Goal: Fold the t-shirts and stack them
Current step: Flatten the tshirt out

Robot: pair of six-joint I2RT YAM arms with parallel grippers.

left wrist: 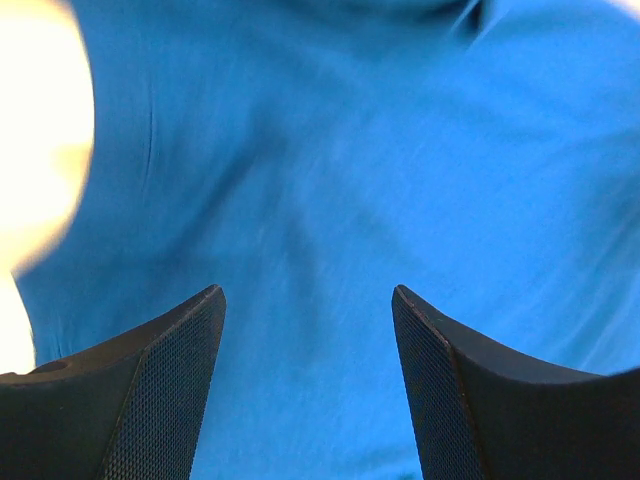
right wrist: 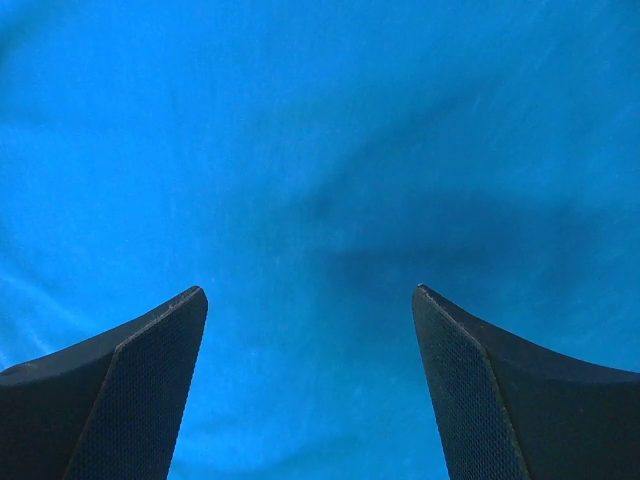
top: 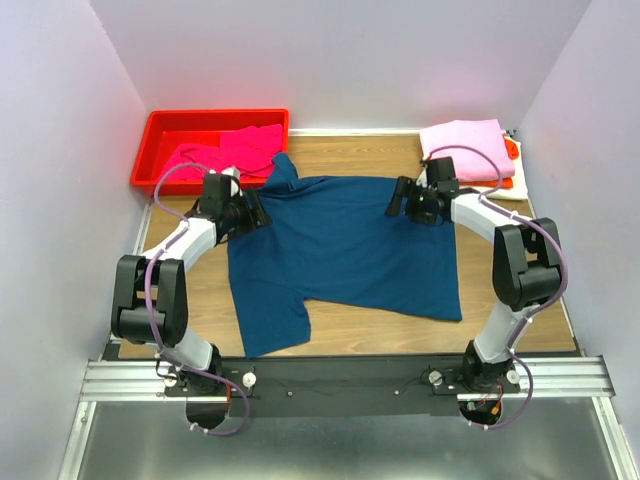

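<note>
A dark navy t-shirt (top: 340, 250) lies spread plain side up on the wooden table; no print shows. My left gripper (top: 256, 212) is open over its far left part, blue cloth (left wrist: 330, 200) filling the gap between the fingers (left wrist: 170, 390). My right gripper (top: 398, 198) is open over its far right part, with cloth (right wrist: 310, 200) between its fingers (right wrist: 480, 390). A magenta tee (top: 235, 152) lies in the red bin. A folded light pink tee (top: 465, 138) tops a stack at the back right, with orange (top: 511, 149) and cream (top: 505, 186) edges showing under it.
The red plastic bin (top: 165, 128) stands at the back left. White walls close in the table on three sides. Bare wood (top: 380, 325) shows in front of the shirt and at the left (top: 180, 290).
</note>
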